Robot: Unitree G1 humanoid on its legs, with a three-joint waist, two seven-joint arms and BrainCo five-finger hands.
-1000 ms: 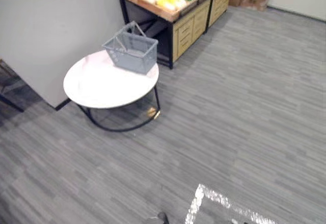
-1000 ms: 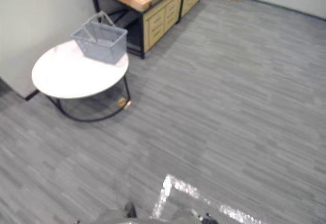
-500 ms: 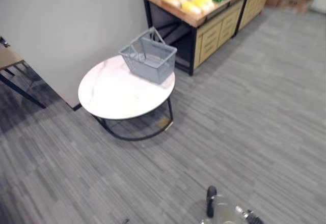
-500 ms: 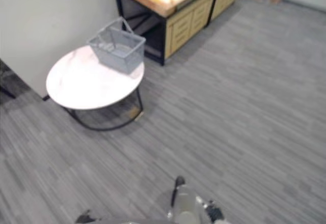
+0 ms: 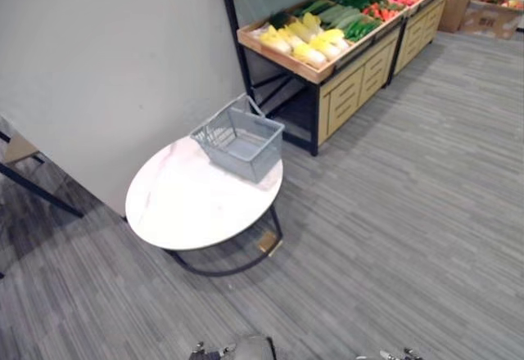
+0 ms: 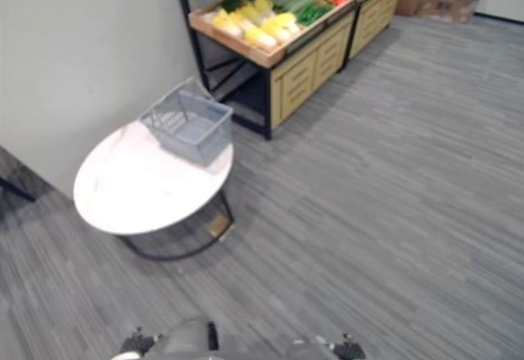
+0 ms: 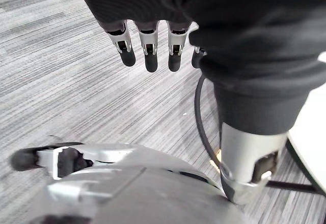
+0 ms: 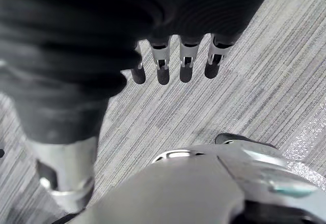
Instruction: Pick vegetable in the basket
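grey floor point(image 5: 409, 213) lies under your left hand point(image 7: 151, 51) and right hand point(image 8: 186, 58), fingers straight, relaxed, holding nothing. well away from those fingers, the basket point(image 5: 239, 139) sits on the white table point(image 5: 188, 204), vegetables point(image 5: 315, 45) on the stand point(image 5: 352, 94) beyond it.

Things counted
One grey basket point(image 5: 246, 160) and one round white table point(image 5: 188, 204) are seen at centre left; two wooden produce stands point(image 5: 359, 83) are seen at upper right.

I see grey plank floor point(image 5: 401, 213) throughout, a plain pale wall point(image 5: 106, 65) on the left, a round white table point(image 5: 184, 209) on a black frame before it, a wooden stand point(image 5: 348, 98) with drawers beyond, possibly cardboard boxes point(image 5: 490, 12) farthest back.
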